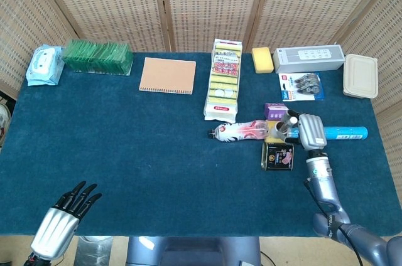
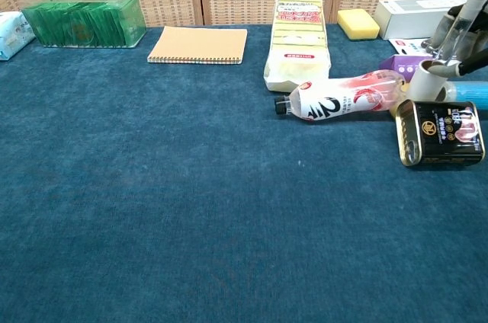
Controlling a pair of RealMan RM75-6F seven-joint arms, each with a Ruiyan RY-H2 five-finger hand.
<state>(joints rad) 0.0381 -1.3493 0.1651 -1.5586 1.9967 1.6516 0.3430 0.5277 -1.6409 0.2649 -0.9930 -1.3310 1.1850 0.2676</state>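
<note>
— Right hand [image 1: 309,131]?
— Fingers around the clear tube at the white cup [image 2: 427,79]; whether they grip it, I cannot tell. Cup stands between bottle [image 1: 242,130] and tin [image 1: 277,155].
— Risk?
— A sideways nudge may tip it onto the tin.
— Left hand [image 1: 63,218]?
— Empty, fingers apart, off the table [image 1: 125,153].

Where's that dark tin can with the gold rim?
In the head view the dark rectangular tin can lies right of centre on the blue cloth, just below the small white cup and beside the right robot hand.
</note>
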